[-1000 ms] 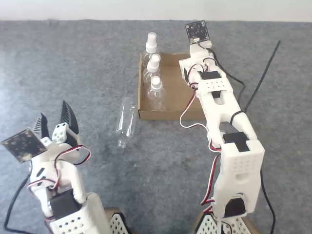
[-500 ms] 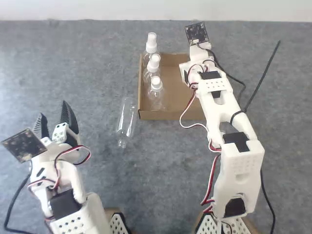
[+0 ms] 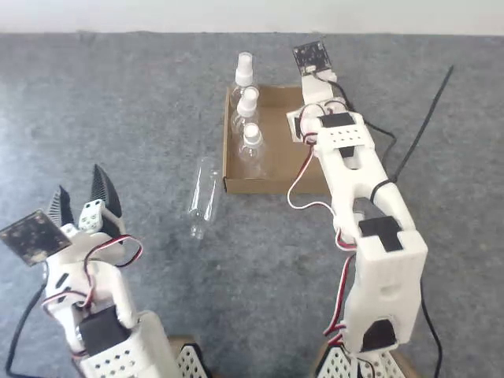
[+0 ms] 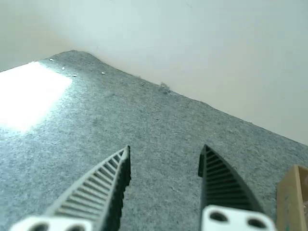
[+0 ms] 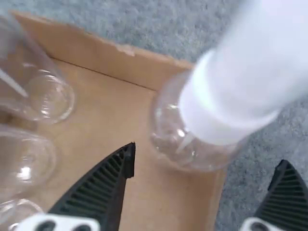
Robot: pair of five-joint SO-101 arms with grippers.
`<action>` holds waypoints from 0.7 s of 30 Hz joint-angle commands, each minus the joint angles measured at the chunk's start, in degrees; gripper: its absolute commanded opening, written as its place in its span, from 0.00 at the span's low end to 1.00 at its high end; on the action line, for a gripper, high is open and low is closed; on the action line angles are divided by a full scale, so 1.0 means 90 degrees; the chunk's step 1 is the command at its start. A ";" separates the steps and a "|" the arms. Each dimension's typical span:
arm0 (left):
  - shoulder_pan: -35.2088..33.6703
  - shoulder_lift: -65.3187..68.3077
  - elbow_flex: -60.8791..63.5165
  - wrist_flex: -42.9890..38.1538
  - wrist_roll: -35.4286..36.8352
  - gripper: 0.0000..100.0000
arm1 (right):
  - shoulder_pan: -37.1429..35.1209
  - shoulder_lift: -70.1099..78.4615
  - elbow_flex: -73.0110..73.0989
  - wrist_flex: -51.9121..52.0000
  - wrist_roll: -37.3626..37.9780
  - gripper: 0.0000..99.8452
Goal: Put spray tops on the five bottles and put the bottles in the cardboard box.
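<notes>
Left arm: we find the left gripper [image 3: 79, 179] raised over the grey carpet [image 3: 118, 102] at the near left of the scene, well apart from the cardboard box [image 3: 279, 164]; its two black fingers are spread apart with nothing between them
Right arm: we see the white arm stretched from its base across the right half of the cardboard box; the right gripper [image 5: 207, 154] hangs over the box's far right corner with its jaws spread wide
Corner position: the corner bottle [image 5: 192, 139], clear with a white spray top [image 5: 245, 82], stands upright in that corner, close against the cardboard wall; we see one finger to each side of it, with a gap between each finger and the bottle
Left wall row: three more clear bottles with white spray tops stand upright in the box in a line along its left wall; the far bottle [image 3: 243, 75] is at the far left corner, the middle bottle [image 3: 249, 106] is next, and the near bottle [image 3: 252, 150] is closest to the arm bases; we cannot tell whether neighbours touch
Outside the box: the open bottle [image 3: 203, 197] lies on its side on the carpet just beside the box's left wall, its neck bare and pointing toward the arm bases
Surroundings: a black cable [image 3: 421, 130] runs over the carpet to the right of the right arm; a pale wall [image 4: 192, 48] rises behind the carpet's far edge
</notes>
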 commanded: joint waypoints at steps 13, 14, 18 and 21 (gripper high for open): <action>-0.0068 -0.0078 -0.0044 -0.0029 -0.0059 0.21 | -0.0122 -0.1206 -0.0137 0.1294 -0.0293 0.38; -0.0068 -0.0078 -0.0044 -0.0029 -0.0059 0.21 | -0.0112 -0.1284 -0.0137 0.1372 -0.0430 0.38; -0.0068 -0.0078 -0.0044 -0.0029 -0.0059 0.21 | -0.0112 -0.1558 -0.0137 0.1832 -0.0596 0.38; -0.0068 -0.0078 -0.0044 -0.0029 -0.0059 0.21 | -0.0112 -0.1734 -0.0137 0.2125 -0.0606 0.38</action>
